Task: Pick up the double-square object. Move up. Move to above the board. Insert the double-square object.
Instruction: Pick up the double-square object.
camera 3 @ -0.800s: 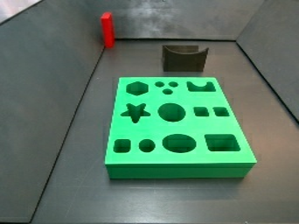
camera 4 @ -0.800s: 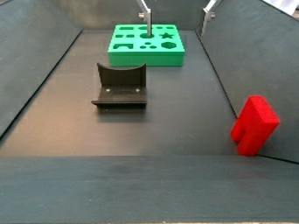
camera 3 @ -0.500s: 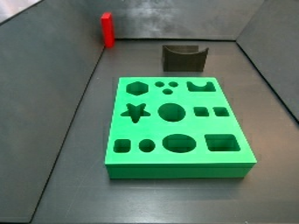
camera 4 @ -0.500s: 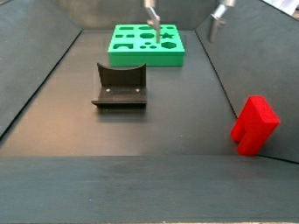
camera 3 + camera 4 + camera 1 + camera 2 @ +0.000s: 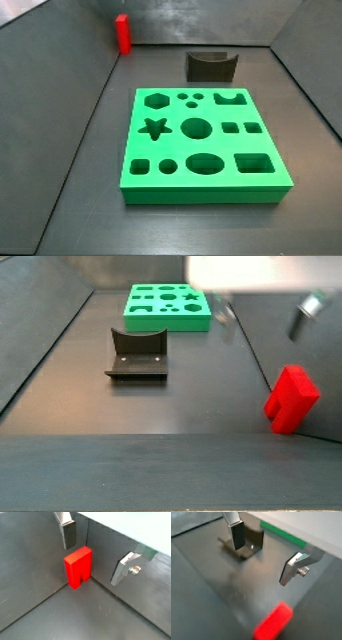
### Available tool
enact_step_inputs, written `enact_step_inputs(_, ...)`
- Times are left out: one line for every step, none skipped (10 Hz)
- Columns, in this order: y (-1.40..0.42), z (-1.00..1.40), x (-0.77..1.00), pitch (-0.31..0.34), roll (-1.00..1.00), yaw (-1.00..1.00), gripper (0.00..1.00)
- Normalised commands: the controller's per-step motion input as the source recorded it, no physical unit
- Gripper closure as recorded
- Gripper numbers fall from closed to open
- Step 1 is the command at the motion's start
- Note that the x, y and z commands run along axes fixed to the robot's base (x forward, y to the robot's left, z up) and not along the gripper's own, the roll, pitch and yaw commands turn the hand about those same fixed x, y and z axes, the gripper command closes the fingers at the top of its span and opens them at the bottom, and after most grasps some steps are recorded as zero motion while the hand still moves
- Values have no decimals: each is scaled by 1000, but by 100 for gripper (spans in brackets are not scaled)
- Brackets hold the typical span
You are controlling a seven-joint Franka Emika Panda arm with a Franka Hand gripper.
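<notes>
The gripper (image 5: 98, 554) hangs above the double-square object (image 5: 78, 567), fingers spread wide and holding nothing. In a side view that peg (image 5: 122, 33) stands at eleven o'clock from the board (image 5: 201, 145).

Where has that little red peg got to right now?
The double-square object stands upright against the wall, far from the board; the open gripper hovers above it in a wrist view.
</notes>
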Motion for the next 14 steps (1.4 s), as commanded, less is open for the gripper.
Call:
enact_step_inputs(477,-449,-1000,-220,41,0,0)
enact_step_inputs(480,-423,-1000,-204,40,0,0)
enact_step_inputs(369,-446,-794,-196,6,0,0)
enact_step_inputs(94,-720,-137,-266,0,0,0)
enact_step_inputs(57,-746,0,-244,0,0,0)
enact_step_inputs(0,-889,57,-157,64,0,0)
enact_step_inputs(0,-914,77,-140,74,0,0)
enact_step_inputs(0,-906,43,-124,101,0,0)
enact_step_inputs(183,0,-11,-3,-121,-14,0)
enact_step_inputs(54,0,0,0,-51,0,0)
enact_step_inputs(0,0,0,0,-14,0,0)
enact_step_inputs(0,0,0,0,0,0,0)
enact_step_inputs(0,0,0,0,0,0,100)
enact_step_inputs(0,0,0,0,0,0,100)
